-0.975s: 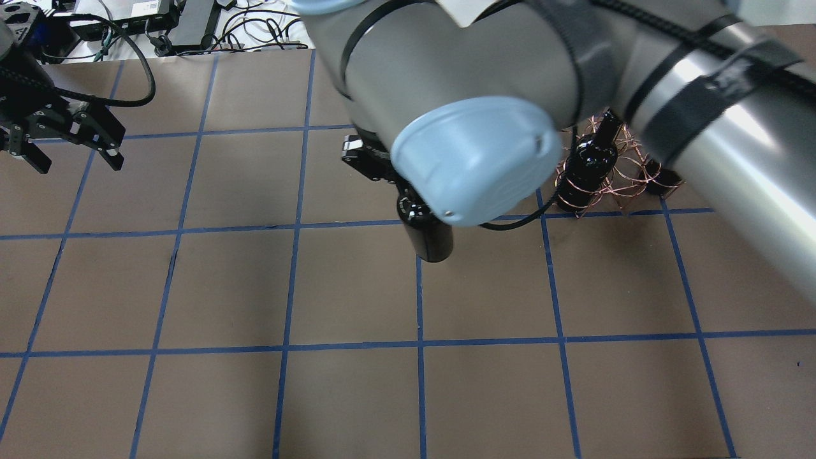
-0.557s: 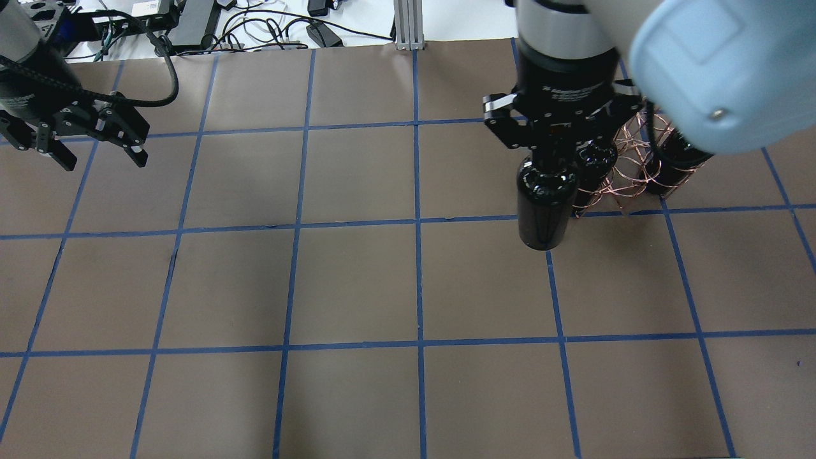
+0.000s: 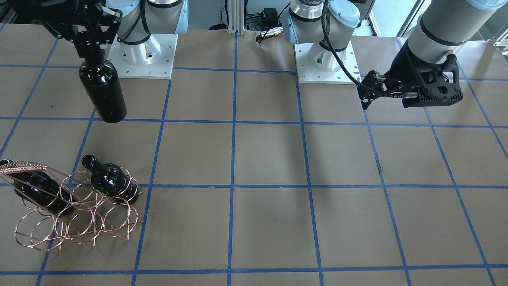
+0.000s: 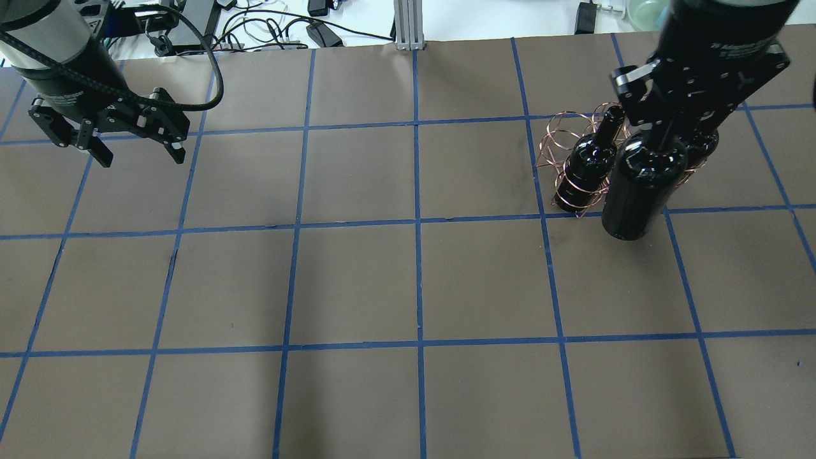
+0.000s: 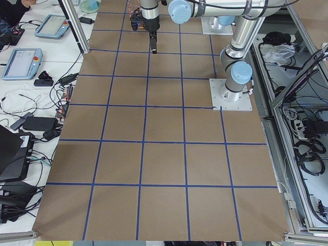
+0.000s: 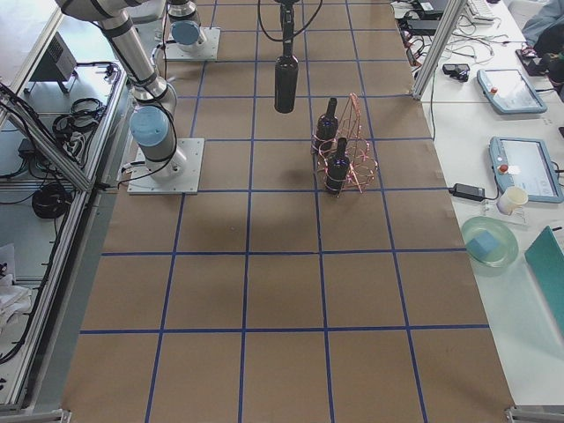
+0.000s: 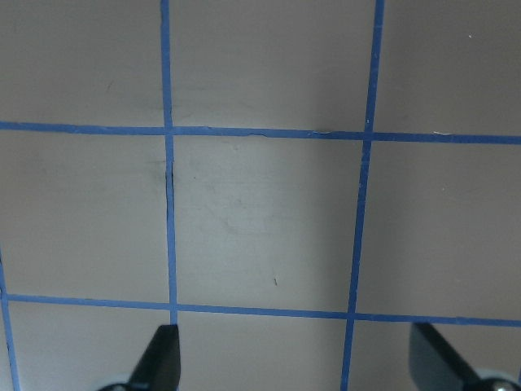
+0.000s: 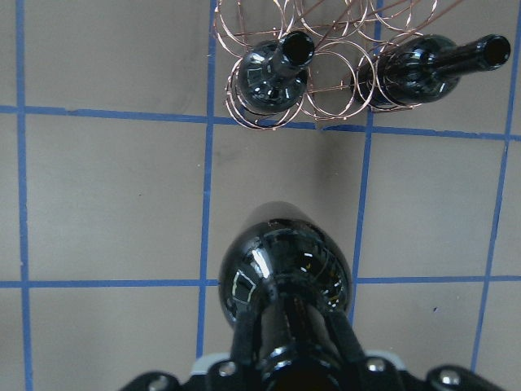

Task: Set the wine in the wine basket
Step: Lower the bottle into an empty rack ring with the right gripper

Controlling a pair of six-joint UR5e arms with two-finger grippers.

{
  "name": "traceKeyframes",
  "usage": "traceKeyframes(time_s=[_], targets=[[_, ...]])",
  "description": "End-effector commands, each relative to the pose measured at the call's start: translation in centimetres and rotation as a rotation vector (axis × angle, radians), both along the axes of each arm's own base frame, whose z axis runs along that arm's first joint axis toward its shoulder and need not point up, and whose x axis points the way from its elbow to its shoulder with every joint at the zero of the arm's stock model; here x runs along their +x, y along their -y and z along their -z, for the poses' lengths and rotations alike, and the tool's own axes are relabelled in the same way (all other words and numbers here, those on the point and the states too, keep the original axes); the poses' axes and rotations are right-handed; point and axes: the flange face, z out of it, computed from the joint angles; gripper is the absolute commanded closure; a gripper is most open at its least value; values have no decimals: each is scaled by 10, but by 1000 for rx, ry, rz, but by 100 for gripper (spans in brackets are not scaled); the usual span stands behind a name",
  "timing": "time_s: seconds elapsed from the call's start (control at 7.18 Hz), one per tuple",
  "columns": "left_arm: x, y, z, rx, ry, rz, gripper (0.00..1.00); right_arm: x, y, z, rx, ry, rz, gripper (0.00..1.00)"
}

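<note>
My right gripper is shut on the neck of a glossy near-black wine bottle, which hangs upright above the table. In the front view the bottle hangs on the robot's side of the copper wire wine basket. The basket holds two more bottles, tilted in its hoops. The right wrist view looks down the held bottle, with the basket and both bottles ahead of it. My left gripper is open and empty, far from these at the table's other end.
Brown paper with a blue tape grid covers the table. Cables and power bricks lie beyond its far edge. The left wrist view shows only bare paper between the open fingertips.
My right arm has swung right with the bottle, from the table's middle to just beside the basket. My left gripper has shifted a little to the right, still open.
</note>
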Motion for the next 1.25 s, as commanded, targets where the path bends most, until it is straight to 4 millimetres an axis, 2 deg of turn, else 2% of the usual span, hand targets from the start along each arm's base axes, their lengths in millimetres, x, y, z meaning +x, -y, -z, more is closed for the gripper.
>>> traceKeyframes(time_s=[0.0,0.14,0.28,0.56,0.84,1.11], targets=[[-18,-2,0,-3,-4,27,0,-63,14,0,-1,37,18,100],[-26,-3,0,-4,-4,42,0,-72,24,-2,-50,42,9,100],[-29,-6,-4,-11,-2,50,0,-83,38,8,-47,46,12,100],[-31,-8,-5,-13,-3,57,0,-91,73,31,-73,48,5,100],[-31,-8,-5,-12,1,64,0,-101,92,43,-98,93,16,100],[-25,1,-8,-63,6,65,0,-105,101,46,-108,108,4,100]])
